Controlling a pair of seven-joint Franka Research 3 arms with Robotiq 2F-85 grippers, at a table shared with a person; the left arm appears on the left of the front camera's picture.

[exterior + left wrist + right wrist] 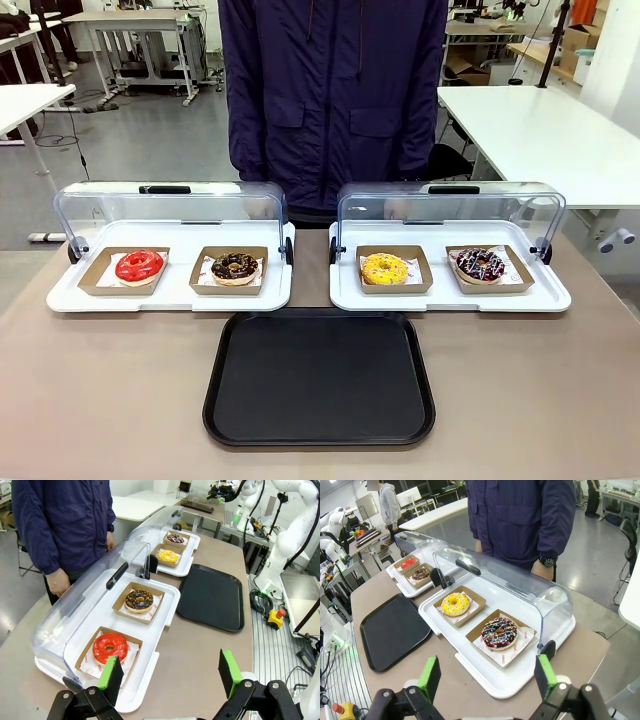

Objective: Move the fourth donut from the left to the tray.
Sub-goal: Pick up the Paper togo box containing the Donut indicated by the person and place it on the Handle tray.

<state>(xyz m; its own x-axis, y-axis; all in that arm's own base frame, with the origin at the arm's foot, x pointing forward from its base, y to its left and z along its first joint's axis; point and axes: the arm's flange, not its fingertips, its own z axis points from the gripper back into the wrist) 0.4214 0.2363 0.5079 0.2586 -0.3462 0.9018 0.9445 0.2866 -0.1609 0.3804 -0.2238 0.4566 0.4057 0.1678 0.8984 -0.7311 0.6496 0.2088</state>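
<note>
The bench (pixel 100 400) is a smooth grey-brown top in a workshop with a grey floor (pixel 150 140) and a white table (pixel 540 130) behind. A person (pixel 335 90) in a dark navy jacket stands at the far edge. Two white display trays sit side by side on the bench, the left display tray (pixel 170 298) and the right display tray (pixel 450 302), each with its clear lid (pixel 170 205) swung up at the back. The left one carries a red-glazed donut (pixel 139 266) and a chocolate donut with tan crumbs (pixel 235 266). The right one carries a yellow-glazed donut (pixel 385 268) and, at its right end, the fourth donut (pixel 481 264). That donut has dark glaze, white and pink stripes and coloured sprinkles. It lies in its brown cardboard holder (pixel 490 288) on a white paper liner (pixel 512 655). The liner bears small red print, perhaps a logo, too small to read. The black tray (pixel 320 380) lies flat on the bench just in front of the gap between the two display trays, nearer the robot, with nothing on it. The left claw (pixel 169 675) hangs above the bench near the red donut's end, its green pads spread wide and holding nothing. The right claw (pixel 487 676) hangs above the bench in front of the fourth donut, likewise spread wide, gripping and touching nothing.
</note>
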